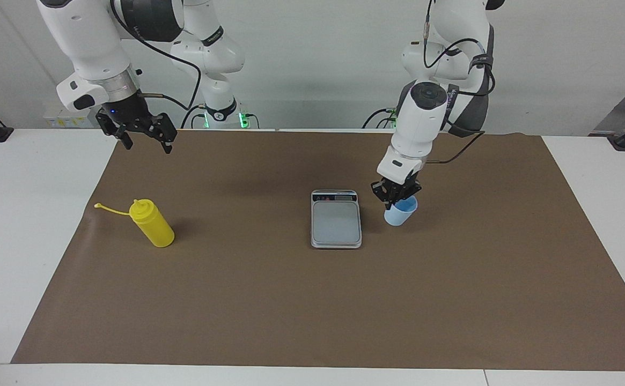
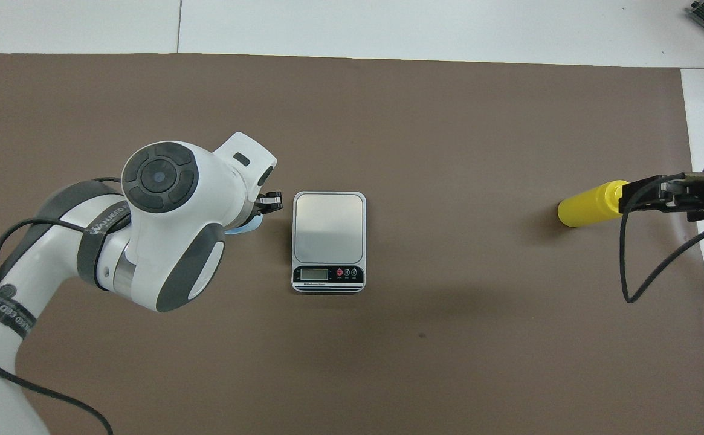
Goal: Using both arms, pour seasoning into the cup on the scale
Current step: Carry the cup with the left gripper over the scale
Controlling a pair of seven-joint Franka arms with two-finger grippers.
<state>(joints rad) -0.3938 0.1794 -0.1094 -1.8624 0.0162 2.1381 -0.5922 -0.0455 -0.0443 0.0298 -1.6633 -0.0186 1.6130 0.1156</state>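
- The left gripper (image 1: 396,201) has its fingers pinched on the rim of the light blue cup (image 1: 401,212), just right of the frame's centre in the facing view; the cup tilts slightly, and I cannot tell whether its base touches the mat.
- The cup hangs just beside the kitchen scale (image 1: 336,219), at the scale's side toward the left arm's end of the table, not on it.
- In the overhead view the left arm's white wrist covers most of the cup (image 2: 248,228); only a blue sliver shows left of the scale (image 2: 329,241).
- The scale lies flat at the centre of the brown mat (image 1: 312,311), with its grey plate bare and its dark display strip at the edge nearer the robots.
- The yellow squeeze bottle (image 1: 152,223) stands at the left of the facing frame, with its cap strap trailing toward the mat's edge.
- The right gripper (image 1: 139,130) waits with its jaws spread wide and nothing in them, raised at the upper left of the facing frame, well apart from the bottle.
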